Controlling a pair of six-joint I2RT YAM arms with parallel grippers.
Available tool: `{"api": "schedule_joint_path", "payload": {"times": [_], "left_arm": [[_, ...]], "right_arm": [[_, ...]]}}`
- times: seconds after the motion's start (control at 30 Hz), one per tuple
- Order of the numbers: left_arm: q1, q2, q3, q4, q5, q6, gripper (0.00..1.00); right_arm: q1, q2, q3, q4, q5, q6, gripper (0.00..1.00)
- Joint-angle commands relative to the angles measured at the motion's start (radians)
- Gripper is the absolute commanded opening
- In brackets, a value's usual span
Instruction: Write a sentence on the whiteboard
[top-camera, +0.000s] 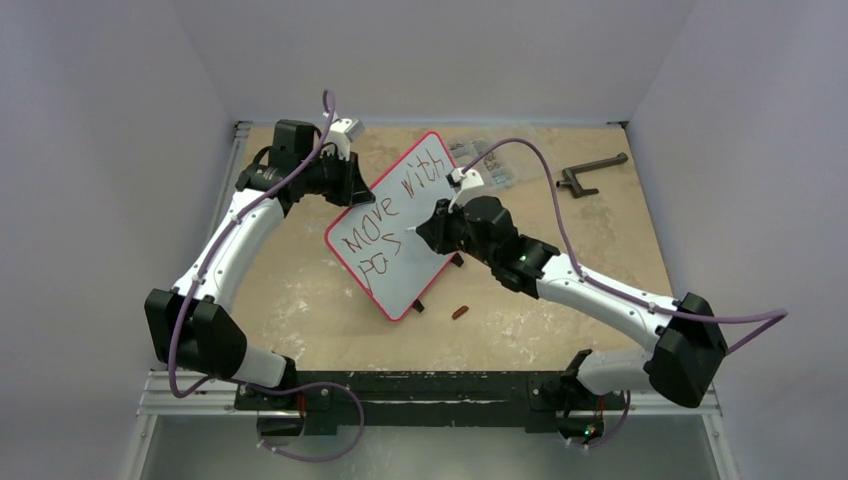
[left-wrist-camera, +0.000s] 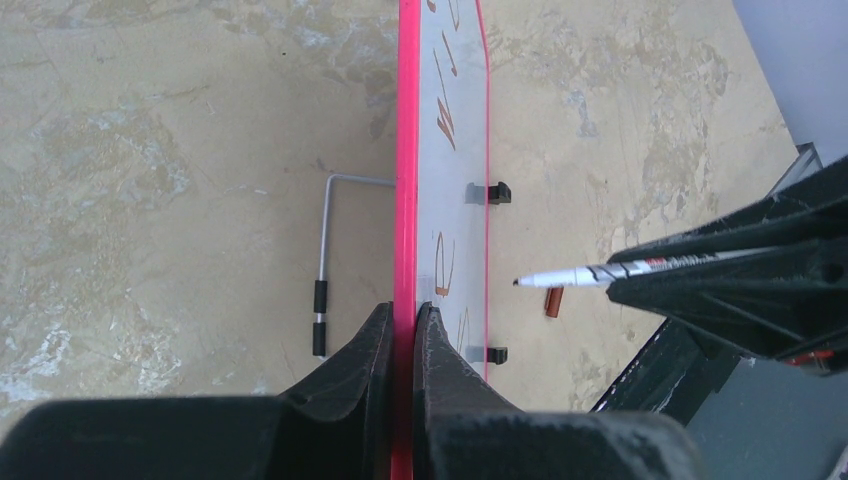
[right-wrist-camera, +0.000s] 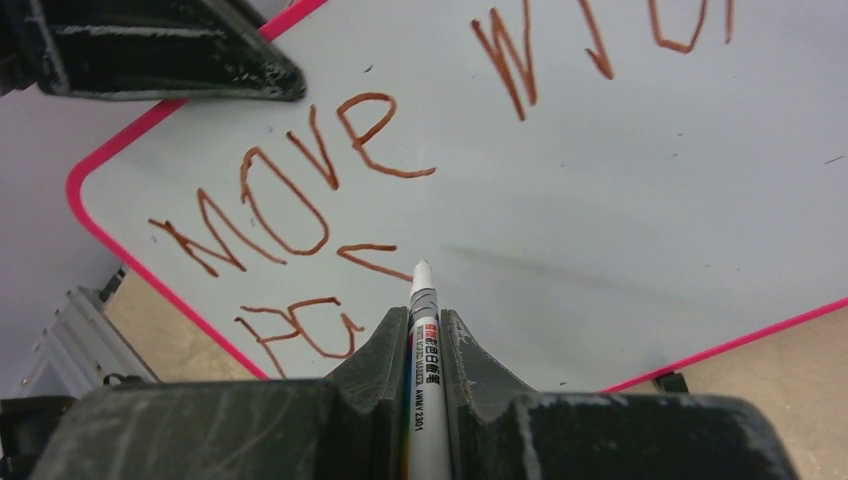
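Whiteboard (top-camera: 415, 275), rim clamped in my left gripper (left-wrist-camera: 404, 315); marker (right-wrist-camera: 428, 400) pinched in my right gripper (right-wrist-camera: 427, 320), tip near the sentence (right-wrist-camera: 325, 175).

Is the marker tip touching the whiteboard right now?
No. In the left wrist view the tip of the marker stops short of the whiteboard, with a clear gap between them.

whiteboard (top-camera: 410, 282) blocking centre of tabletop (top-camera: 300, 300), marker cap (top-camera: 460, 312) beside board's near corner, open room left
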Motion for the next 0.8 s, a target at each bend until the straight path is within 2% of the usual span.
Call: {"api": "schedule_joint_path", "payload": {"times": [0.0, 0.77], "left_arm": [[-0.004, -0.016, 0.009, -0.019, -0.084, 0.059, 0.00], [-0.005, -0.015, 0.012, -0.021, -0.082, 0.059, 0.00]], "right_arm": [[-0.048, 0.022, 0.068, 0.021, 0.033, -0.010, 0.00], [-0.062, 0.148, 0.139, 0.036, -0.064, -0.030, 0.00]]}}
